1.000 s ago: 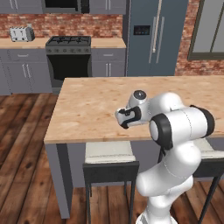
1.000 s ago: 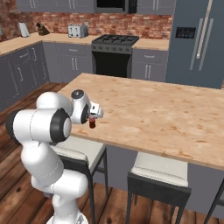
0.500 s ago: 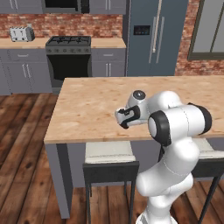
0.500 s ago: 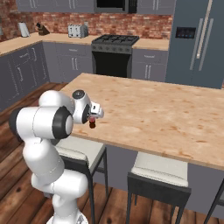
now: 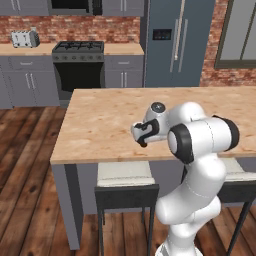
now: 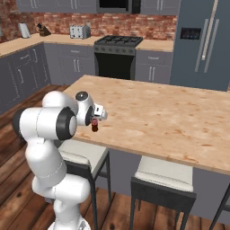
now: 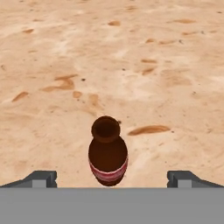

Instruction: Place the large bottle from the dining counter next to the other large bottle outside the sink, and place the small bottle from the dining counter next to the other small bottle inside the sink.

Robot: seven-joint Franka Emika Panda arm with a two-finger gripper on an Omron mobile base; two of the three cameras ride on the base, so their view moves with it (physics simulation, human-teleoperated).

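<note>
One target: small bottle (image 7: 108,156), upright on the dining counter (image 7: 131,65).
Left base: gripper (image 5: 141,136) sits over the dining counter near its front edge; arm bulk hides the bottle from me here.
Right base: small bottle (image 6: 94,125) stands on the dining counter (image 6: 170,117) close to its front edge, right under the gripper (image 6: 95,116).
Hand: I look down on the bottle mouth, between the two fingertips (image 7: 41,178) and nearer the left one; jaws spread wide, nothing held.
Risk: I judge that closing off-centre could let one finger tip the bottle or push it toward the counter edge; descending too far could jam the neck.
Change: compared with a second ago, the arm has shifted a little and the bottle looks much the same to me; jaws were wide then too.
</note>
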